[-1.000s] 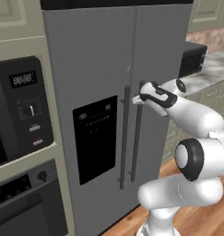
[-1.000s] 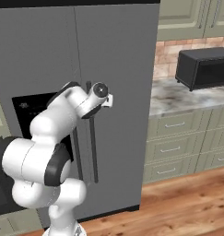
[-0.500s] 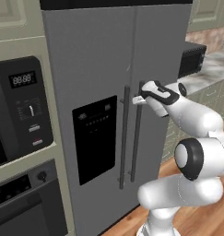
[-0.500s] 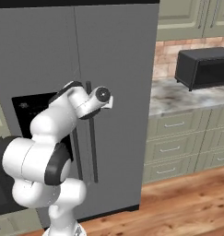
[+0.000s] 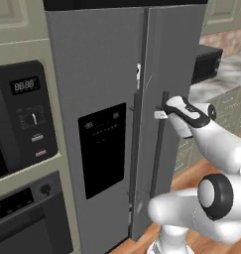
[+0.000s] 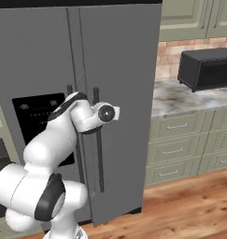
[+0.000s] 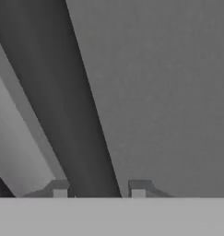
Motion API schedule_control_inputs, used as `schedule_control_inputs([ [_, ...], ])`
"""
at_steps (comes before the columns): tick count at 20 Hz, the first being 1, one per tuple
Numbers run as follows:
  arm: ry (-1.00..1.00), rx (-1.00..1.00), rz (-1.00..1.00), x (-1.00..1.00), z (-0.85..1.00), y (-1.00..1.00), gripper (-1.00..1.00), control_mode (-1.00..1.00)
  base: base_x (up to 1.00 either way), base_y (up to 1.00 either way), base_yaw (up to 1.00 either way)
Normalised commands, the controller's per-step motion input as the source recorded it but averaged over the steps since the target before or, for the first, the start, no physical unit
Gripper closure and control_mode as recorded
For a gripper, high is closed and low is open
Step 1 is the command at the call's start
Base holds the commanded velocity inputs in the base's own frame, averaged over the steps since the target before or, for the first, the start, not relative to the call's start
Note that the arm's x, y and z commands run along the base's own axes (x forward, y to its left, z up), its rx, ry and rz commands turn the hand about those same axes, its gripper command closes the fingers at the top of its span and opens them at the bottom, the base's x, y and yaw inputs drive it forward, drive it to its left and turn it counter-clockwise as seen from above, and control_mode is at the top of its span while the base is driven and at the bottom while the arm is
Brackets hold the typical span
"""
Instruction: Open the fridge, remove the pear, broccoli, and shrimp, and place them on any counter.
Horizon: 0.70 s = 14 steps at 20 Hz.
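The tall grey fridge (image 5: 102, 64) (image 6: 124, 70) faces me with its black dispenser panel (image 5: 102, 149) on the left door. My gripper (image 5: 159, 114) (image 7: 98, 189) is at the right door's long dark handle (image 5: 157, 163) (image 6: 99, 158) (image 7: 72, 115), about chest height. In the hand view the two fingertips (image 7: 58, 188) straddle the handle closely. The left one is against it and a thin gap shows at the right one. The pear, broccoli and shrimp are out of view.
A black wall oven (image 5: 23, 109) with a digital display stands left of the fridge. To the right, the marbled counter (image 6: 180, 100) (image 5: 223, 79) over sage drawers carries a black toaster oven (image 6: 206, 67). Wood floor (image 6: 189, 210) lies open at the right.
The jaws have narrowed around the right door handle from wide open to a close fit. The hand has pulled the handle slightly outward. The fridge's right door has swung slightly ajar.
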Motion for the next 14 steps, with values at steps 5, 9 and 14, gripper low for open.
schedule_control_inputs([
  [5,-0.02,0.17,-0.08,-0.96,0.22,-1.00,1.00,-1.00,0.00,0.00,0.00],
  [9,0.00,0.10,-0.07,-0.51,0.26,-1.00,1.00,-1.00,0.00,0.00,0.00],
  [14,-0.02,0.03,-0.04,-0.32,0.26,-0.62,1.00,-1.00,0.00,0.00,0.00],
])
